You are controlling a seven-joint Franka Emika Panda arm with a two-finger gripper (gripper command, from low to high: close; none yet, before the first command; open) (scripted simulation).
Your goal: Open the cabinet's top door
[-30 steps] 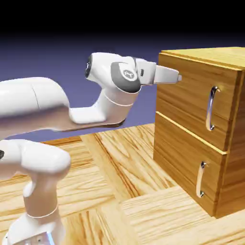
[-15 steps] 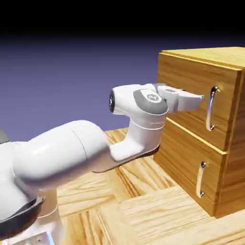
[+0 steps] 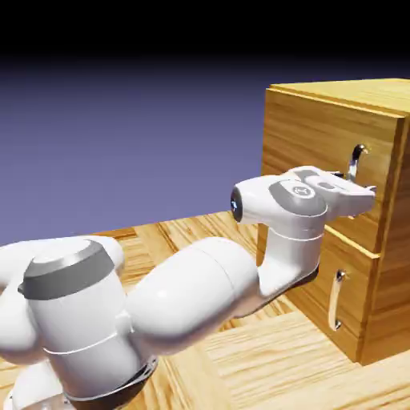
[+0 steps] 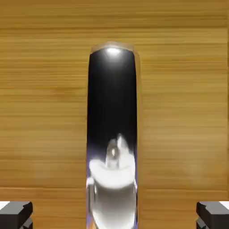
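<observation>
The cabinet (image 3: 376, 92) is a light-brown wood-grain box at the exterior view's right. Its top door (image 3: 308, 152) looks flush with the cabinet front. The door's curved silver handle (image 3: 355, 158) shows only its upper end above my hand. My gripper (image 3: 362, 192) is at this handle, fingers pointing at the door. In the hand view the handle (image 4: 112, 112) runs as a dark shiny bar up the middle, against the door's wood (image 4: 44, 89). My gripper (image 4: 114, 214) straddles it, open, with its grey fingertips (image 4: 15, 214) far out at the bottom corners, apart from the bar.
Below the top door sits a lower door (image 3: 308, 264) with its own silver handle (image 3: 335, 300). The cabinet stands on a wooden table (image 3: 256, 352). My white arm (image 3: 200, 288) stretches from the lower left across the table toward the cabinet.
My arm has stretched right and moved the hand down from beside the cabinet's upper left corner to the top door's handle. The hand now covers the handle's lower part.
</observation>
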